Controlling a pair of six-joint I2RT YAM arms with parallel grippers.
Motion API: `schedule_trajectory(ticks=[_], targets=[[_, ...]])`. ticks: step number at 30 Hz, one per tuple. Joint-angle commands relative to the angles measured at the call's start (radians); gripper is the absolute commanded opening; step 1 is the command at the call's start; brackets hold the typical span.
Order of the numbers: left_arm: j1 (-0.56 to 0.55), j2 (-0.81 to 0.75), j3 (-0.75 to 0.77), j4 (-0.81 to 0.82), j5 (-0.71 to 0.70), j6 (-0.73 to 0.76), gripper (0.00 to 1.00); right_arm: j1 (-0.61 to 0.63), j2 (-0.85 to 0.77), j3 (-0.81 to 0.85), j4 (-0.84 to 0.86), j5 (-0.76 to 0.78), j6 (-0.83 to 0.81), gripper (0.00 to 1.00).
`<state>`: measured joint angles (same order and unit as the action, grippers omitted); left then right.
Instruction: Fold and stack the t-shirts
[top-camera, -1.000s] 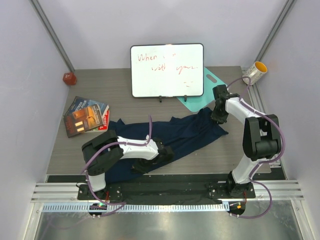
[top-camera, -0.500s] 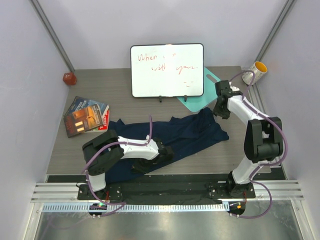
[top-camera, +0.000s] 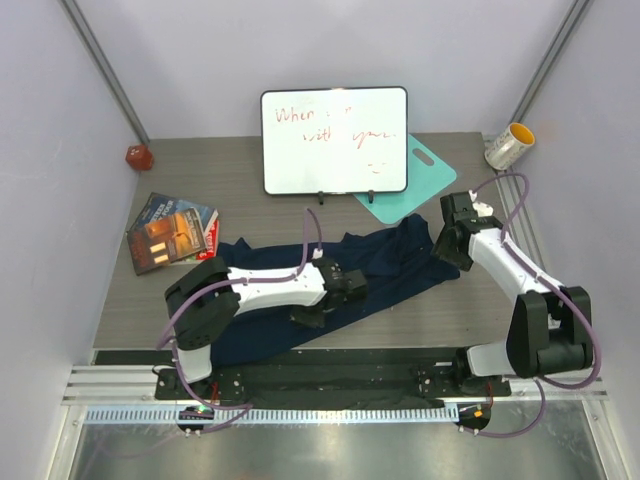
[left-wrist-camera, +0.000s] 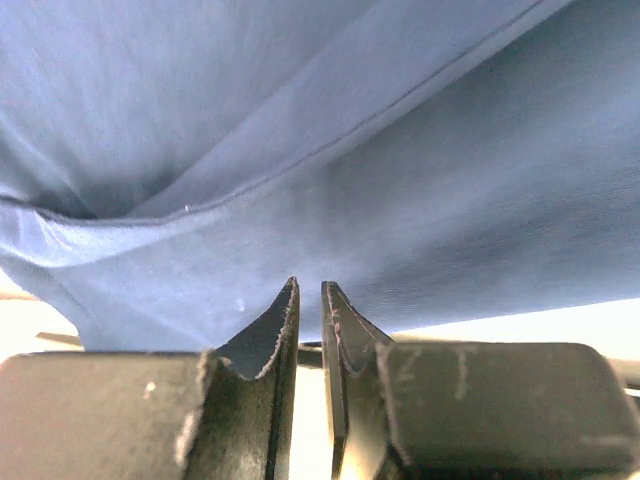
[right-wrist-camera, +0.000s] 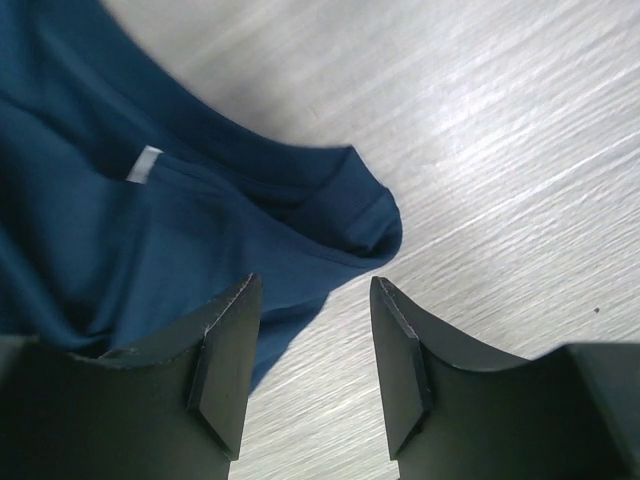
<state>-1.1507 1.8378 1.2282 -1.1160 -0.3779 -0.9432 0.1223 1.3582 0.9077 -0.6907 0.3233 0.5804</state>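
Whiteboard: "When", rest illegible

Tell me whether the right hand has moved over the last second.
Yes. The right hand has drawn back toward the near side and slightly rightward, away from the teal board. It now sits open at the t-shirt's right edge.

Soft, matt navy cloth of a t-shirt, finely knit, creased, with stitched hems and a small white woven label. Grey table with a wood-grain finish, smooth and faintly sheened. Glossy white whiteboard in a dark frame. Smooth, matt, plastic-looking teal board. Shiny paper covers on the books. Right gripper in matt black plastic; left gripper likewise, scuffed pale along the edges. Brushed silver metal rails.
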Motion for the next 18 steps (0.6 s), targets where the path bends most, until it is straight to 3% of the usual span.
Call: schedule_trajectory(ticks=[1, 18], targets=[[0.016, -0.031, 0.077, -0.022, -0.058, -0.008, 0.15, -0.001, 0.051, -0.015, 0.008, 0.033, 0.009, 0.53], [0.036, 0.123, 0.241, 0.090, -0.003, 0.107, 0.14, -0.001, 0.122, -0.009, 0.022, 0.092, -0.010, 0.54]])
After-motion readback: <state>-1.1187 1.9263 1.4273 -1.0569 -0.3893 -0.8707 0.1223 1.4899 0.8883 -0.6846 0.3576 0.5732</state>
